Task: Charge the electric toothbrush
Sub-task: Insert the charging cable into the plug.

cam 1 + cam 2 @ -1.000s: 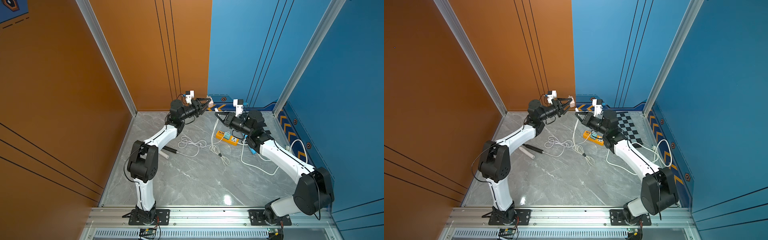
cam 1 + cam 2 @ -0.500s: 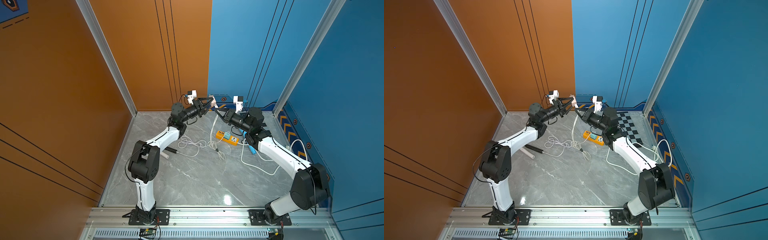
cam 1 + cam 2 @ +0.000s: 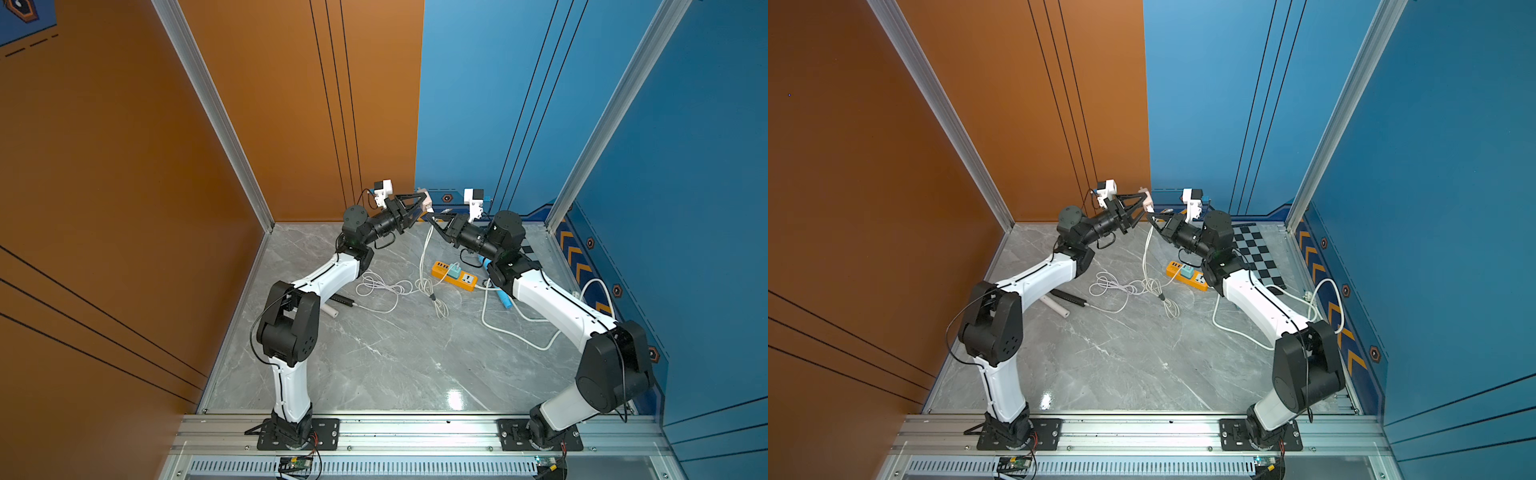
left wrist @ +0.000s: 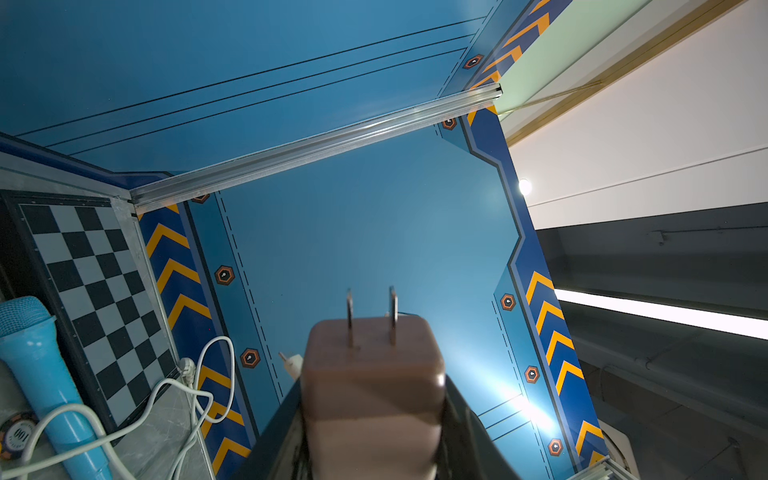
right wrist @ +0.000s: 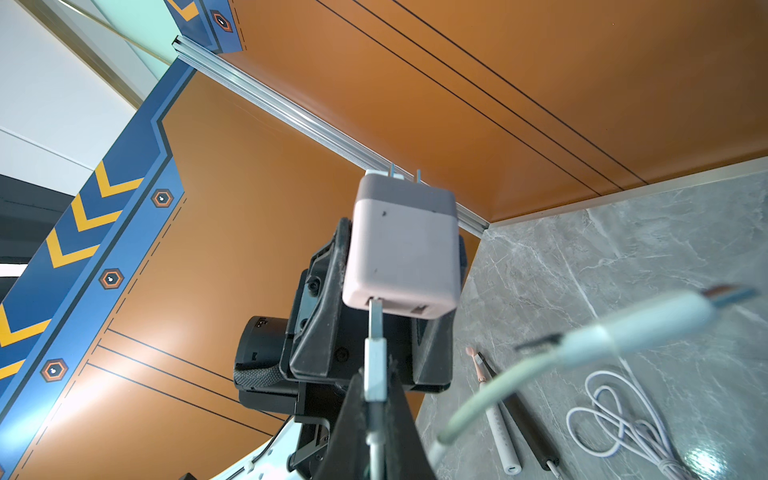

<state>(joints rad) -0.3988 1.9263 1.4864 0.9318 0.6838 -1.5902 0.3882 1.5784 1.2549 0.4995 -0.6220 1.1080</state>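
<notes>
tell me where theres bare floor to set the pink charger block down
Bare: the near half of the grey marble floor, from the metal rail back to the cables. Crowded: the far middle, with tangled thin white cables, the orange power strip and the thick white cord looping right.

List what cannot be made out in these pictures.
- Right wrist view: how deep the plug sits in the charger; its tip is hidden inside.
- Right wrist view: the loose cable end, blurred.
- Top view: the white toothbrush, partly under the left arm.
</notes>
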